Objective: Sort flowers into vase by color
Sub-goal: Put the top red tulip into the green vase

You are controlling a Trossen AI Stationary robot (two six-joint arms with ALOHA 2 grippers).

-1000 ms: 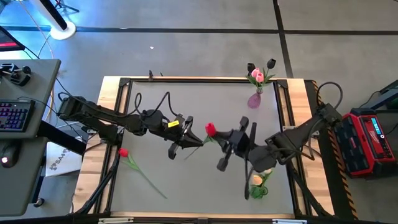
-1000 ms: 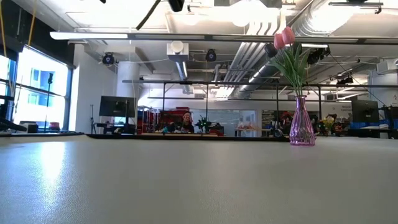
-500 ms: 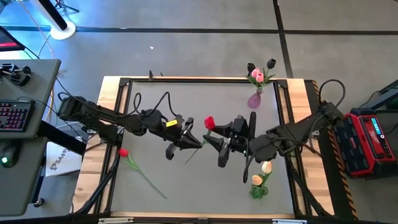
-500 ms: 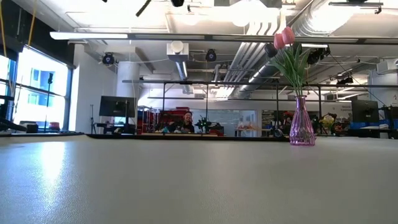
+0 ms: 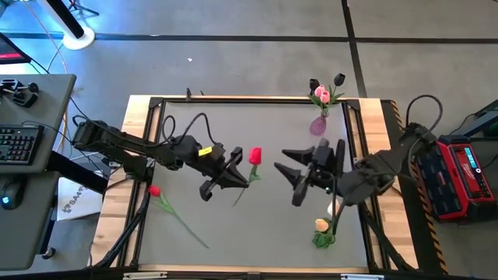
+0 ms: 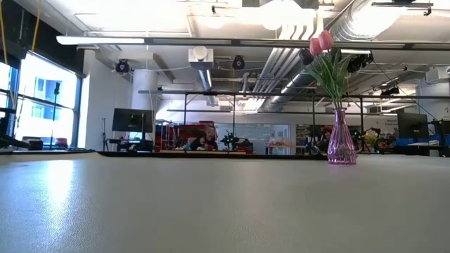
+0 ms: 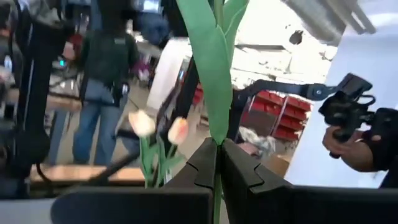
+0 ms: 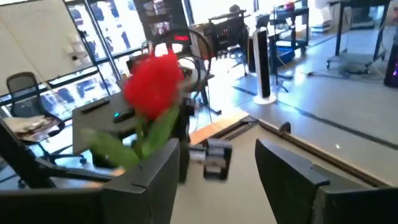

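Note:
A red tulip (image 5: pixel 254 155) hangs over the middle of the table, and my left gripper (image 5: pixel 240 179) is shut on its green stem. My right gripper (image 5: pixel 289 165) stands open a little to the right of the head, touching nothing; its wrist view shows the red head (image 8: pixel 154 87) ahead of its spread fingers. A purple vase (image 5: pixel 318 125) at the far right holds pink tulips (image 6: pixel 322 42) and black ones. A second red tulip (image 5: pixel 154 190) lies flat at the near left. Cream-yellow tulips (image 5: pixel 323 225) lie at the near right. My left gripper pinches the red tulip's stem (image 7: pixel 216 163) between its two fingers, just below the long leaf (image 7: pixel 214 81). The fingers come level from the table's left and lie across the stem. The tulip is lifted clear of the table, its head toward the far edge and its stem end (image 5: pixel 236 199) toward the near edge.
The table's wooden frame (image 5: pixel 140 155) rims the grey mat. Free mat lies along the far edge left of the vase and in the near middle. A desk with a keyboard (image 5: pixel 19 144) stands off the left side. A person (image 7: pixel 102 81) stands in the room beyond.
My right gripper has opened, let go of the red tulip near its head, and drawn back toward the table's right edge. My left gripper has kept its hold on the stem, and the tulip's head has shifted slightly toward the left and far edges.

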